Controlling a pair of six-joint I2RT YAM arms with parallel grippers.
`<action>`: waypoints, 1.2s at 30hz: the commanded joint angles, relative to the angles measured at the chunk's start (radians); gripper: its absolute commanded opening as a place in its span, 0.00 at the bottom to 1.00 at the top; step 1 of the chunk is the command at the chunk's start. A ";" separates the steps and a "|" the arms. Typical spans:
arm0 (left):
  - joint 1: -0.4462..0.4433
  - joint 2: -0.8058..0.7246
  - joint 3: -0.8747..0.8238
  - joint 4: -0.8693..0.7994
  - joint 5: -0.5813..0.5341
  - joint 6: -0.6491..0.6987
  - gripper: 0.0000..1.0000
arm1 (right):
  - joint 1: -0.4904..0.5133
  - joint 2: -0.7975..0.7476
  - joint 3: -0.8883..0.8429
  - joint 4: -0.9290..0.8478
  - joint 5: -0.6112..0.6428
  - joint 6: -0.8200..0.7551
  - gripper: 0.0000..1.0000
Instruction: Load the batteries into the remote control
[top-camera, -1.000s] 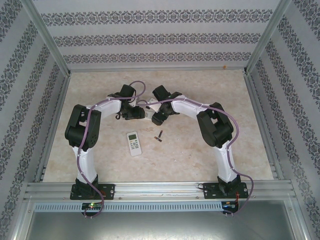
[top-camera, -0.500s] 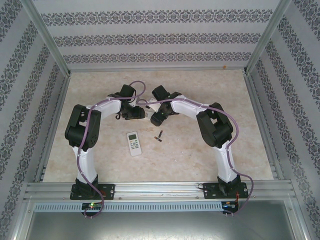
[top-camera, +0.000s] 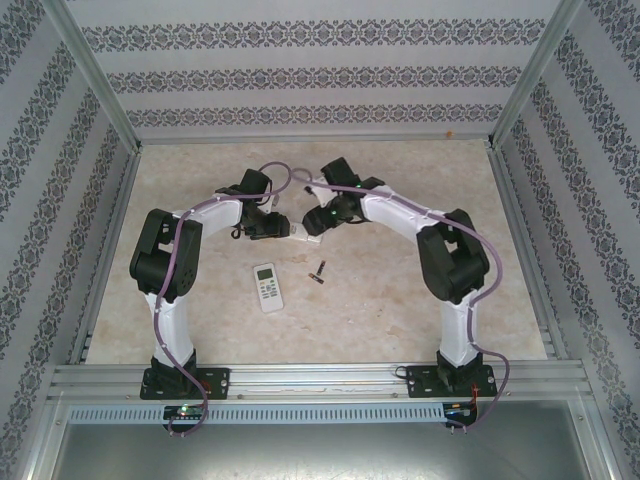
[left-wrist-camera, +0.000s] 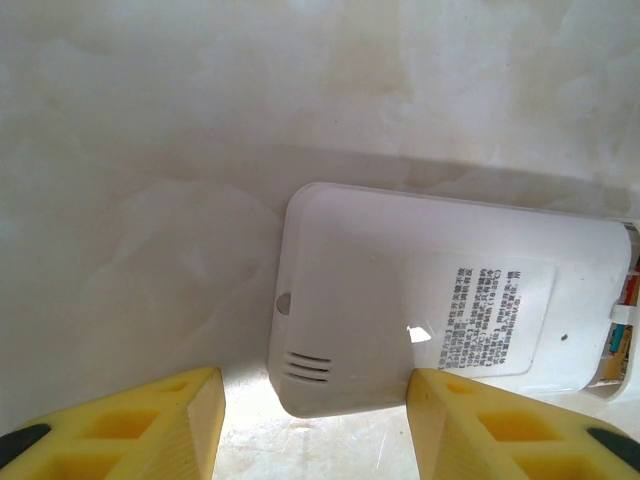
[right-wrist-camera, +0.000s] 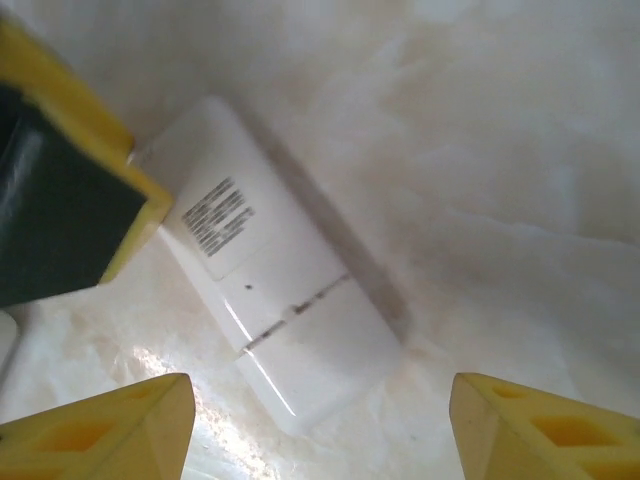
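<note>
A white remote control (top-camera: 306, 232) lies back up on the table between my two grippers. Its printed label (left-wrist-camera: 497, 315) faces up, and a dark seam (right-wrist-camera: 300, 308) separates the battery cover (right-wrist-camera: 325, 365) from the body. My left gripper (left-wrist-camera: 315, 432) stands open around the label end, its right finger (left-wrist-camera: 470, 420) touching the edge and the left one apart. My right gripper (right-wrist-camera: 320, 402) is open wide at the cover end, touching nothing. The batteries (top-camera: 320, 272), small dark cylinders, lie loose on the table nearer the bases.
A second white remote (top-camera: 268, 287) lies face up with its buttons showing, left of the batteries. The left gripper's finger (right-wrist-camera: 70, 190) reaches into the right wrist view at the first remote's label end. Metal rails (top-camera: 110, 250) and patterned walls bound the marbled table (top-camera: 400, 180).
The right arm has risen, lifting its gripper off the remote's cover end. Its jaws have opened wider. The left gripper has not moved.
</note>
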 joint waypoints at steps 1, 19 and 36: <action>0.006 0.023 -0.018 -0.006 0.008 0.006 0.52 | -0.040 -0.017 -0.063 0.097 -0.075 0.331 0.64; 0.006 0.018 -0.025 0.010 0.019 -0.013 0.52 | -0.006 0.080 -0.099 0.133 -0.064 0.444 0.53; 0.008 0.022 -0.025 0.011 0.021 -0.014 0.51 | 0.011 0.108 -0.135 0.111 -0.010 0.425 0.48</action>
